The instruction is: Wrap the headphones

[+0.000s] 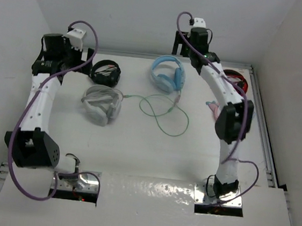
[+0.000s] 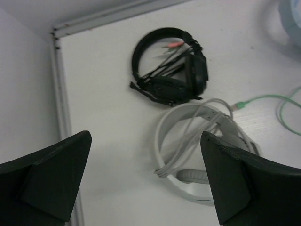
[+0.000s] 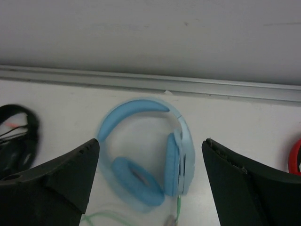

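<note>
Left gripper (image 2: 145, 141): jaws wide, nothing held, at far-left corner of bench (image 1: 136, 149). Right gripper (image 3: 150, 143): jaws wide, nothing held, at far edge near headphones (image 1: 168, 74), no contact. Headphones lie flat by far edge, centre-right. Cable (image 2: 263, 98) lies in loose loops toward bench middle.

Headphones, 4 pairs: light-blue pair (image 1: 167, 74) 1, grey-white pair (image 1: 101, 103) 1, black pair (image 1: 105, 71) 1, red pair (image 1: 236, 75) 1, partly hidden
</note>
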{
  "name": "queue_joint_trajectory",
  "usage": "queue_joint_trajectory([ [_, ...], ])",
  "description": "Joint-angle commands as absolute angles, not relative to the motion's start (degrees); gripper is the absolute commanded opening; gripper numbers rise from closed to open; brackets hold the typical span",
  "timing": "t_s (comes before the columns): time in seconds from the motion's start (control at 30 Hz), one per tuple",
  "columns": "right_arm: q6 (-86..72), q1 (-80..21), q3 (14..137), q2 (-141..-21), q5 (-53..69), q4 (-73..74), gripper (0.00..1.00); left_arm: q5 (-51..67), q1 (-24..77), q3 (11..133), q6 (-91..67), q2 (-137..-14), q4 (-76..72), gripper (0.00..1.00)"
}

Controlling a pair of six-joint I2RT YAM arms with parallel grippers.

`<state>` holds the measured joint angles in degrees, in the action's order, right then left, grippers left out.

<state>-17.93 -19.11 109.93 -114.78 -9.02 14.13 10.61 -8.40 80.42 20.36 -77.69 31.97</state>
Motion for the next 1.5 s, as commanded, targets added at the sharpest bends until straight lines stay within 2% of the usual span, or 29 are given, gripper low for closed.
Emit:
queue_joint_trajectory([
  [0.0, -19.07, -18.46, 121.35, -129.84, -17.3, 18.19, 0.89, 18.71, -8.79, 86.2, 16.96, -81.29, 36.65, 1.0],
  [0.1, -19.6, -18.37, 126.73, -137.52, -16.44, 17.14, 0.9, 20.48, -8.79, 87.89, 17.14, -84.28, 37.09, 1.0],
  [0.3, -22.68, -18.37, 113.13, -136.41, -22.76, 12.31, 0.86, 20.47, -8.88, 87.89, 16.79, -86.31, 37.79, 1.0],
  [0.4, -23.2, -18.37, 111.88, -138.33, -20.58, 14.84, 0.85, 22.76, -8.88, 87.54, 16.35, -86.48, 37.53, 1.0],
  [0.43, -23.64, -18.46, 111.8, -138.69, -17.35, 15.29, 0.81, 23.63, -8.88, 87.54, 16.09, -86.48, 37.44, 1.0],
  [0.47, -23.82, -18.46, 111.36, -138.95, -15.66, 14.94, 0.81, 23.9, -8.88, 87.54, 15.91, -86.48, 37.44, 1.0],
  [0.5, -24.08, -18.37, 110.84, -139.04, -14.25, 14.07, 0.72, 23.99, -8.79, 87.45, 15.82, -86.57, 37.18, 1.0],
  [0.53, -24.52, -18.46, 109.09, -138.87, -12.24, 12.15, 0.56, 23.99, -8.88, 87.36, 15.65, -86.66, 37.0, 0.99],
  [0.57, -24.43, -18.37, 108.29, -138.61, -11.96, 11.43, 0.56, 23.99, -8.88, 87.28, 15.73, -86.66, 36.91, 0.98],
  [0.6, -24.43, -18.37, 107.5, -138.26, -12.04, 11.25, 0.37, 23.99, -8.88, 87.19, 15.99, -86.57, 36.83, 0.97],
  [0.67, -22.34, -18.46, 106.62, -135.8, -13.61, 11.16, 0.21, 24.08, -8.7, 87.27, 16.61, -86.4, 36.74, 0.93],
  [0.7, -20.93, -18.37, 104.96, -134.4, -14.41, 11.16, 0.1, 24.17, -8.7, 87.45, 16.7, -86.22, 36.56, 0.93],
  [0.8, -12.33, -18.46, 99.17, -126.32, -16.95, 9.41, 0.01, 26.79, -7.65, 89.28, 18.19, -86.22, 37.53, 0.91],
  [0.97, 2.0, -18.81, 93.0, -111.2, -14.51, 11.85, 0.0, 28.74, -1.86, 97.45, 18.1, -89.46, 42.08, 0.89],
  [1.13, 7.82, -21.52, 89.57, -102.05, -13.35, 18.45, 0.0, 23.04, 12.45, 109.22, 18.99, -93.16, 47.81, 0.92],
  [1.23, 8.09, -26.26, 86.32, -97.04, -14.16, 19.24, 0.0, 19.87, 19.76, 108.29, 16.62, -93.52, 46.77, 0.99],
  [1.47, 0.36, -31.64, 82.79, -87.63, -5.99, 19.86, 0.0, 15.93, 24.87, 106.62, 12.74, -92.47, 44.82, 0.99],
])
